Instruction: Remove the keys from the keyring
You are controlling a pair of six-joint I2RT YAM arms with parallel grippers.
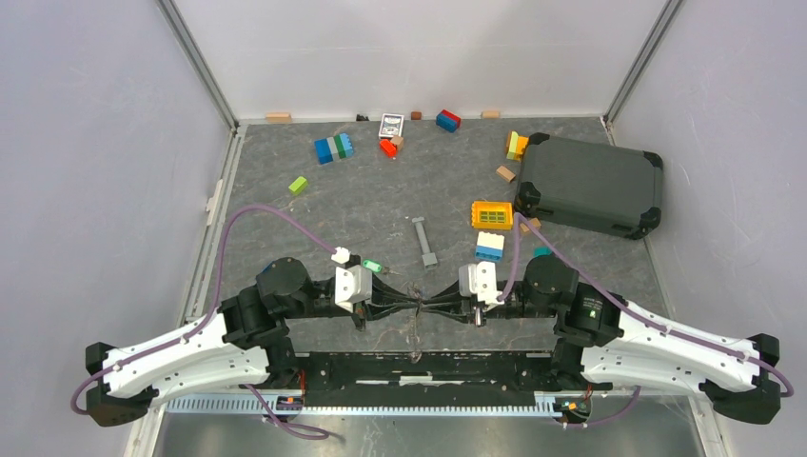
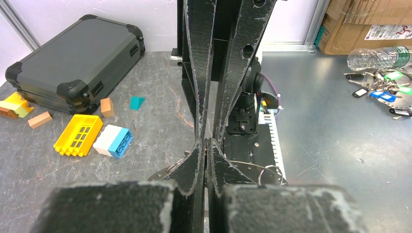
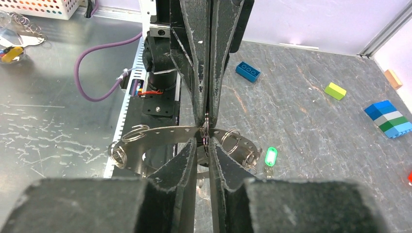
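Grey mottled table [image 1: 314, 219] between white walls, and at its near edge the two arms reach inward until their tips meet nose to nose. The left gripper [image 2: 206, 145] has its fingers pressed flat together. The right gripper [image 3: 204, 144] is nearly closed too, with only a sliver of gap at the tips. Both pinch the keyring [image 3: 206, 130] from opposite sides. It is a thin wire ring on edge at the middle of a curved silver strip [image 3: 165, 132] with holes (smaller rings dangle along the strip).

Just beyond, a green-headed key [image 3: 270, 156] lies loose on the table, apart from the ring. Farther off are the grey bar [image 1: 424, 240], a yellow grid block [image 1: 492, 213] and a dark case [image 1: 590, 183].

I read this as mid-removal: one key is off, and I cannot tell whether others hang on. Next, I think, one gripper must hold firm while the other prises the wire open and slides a key round it.
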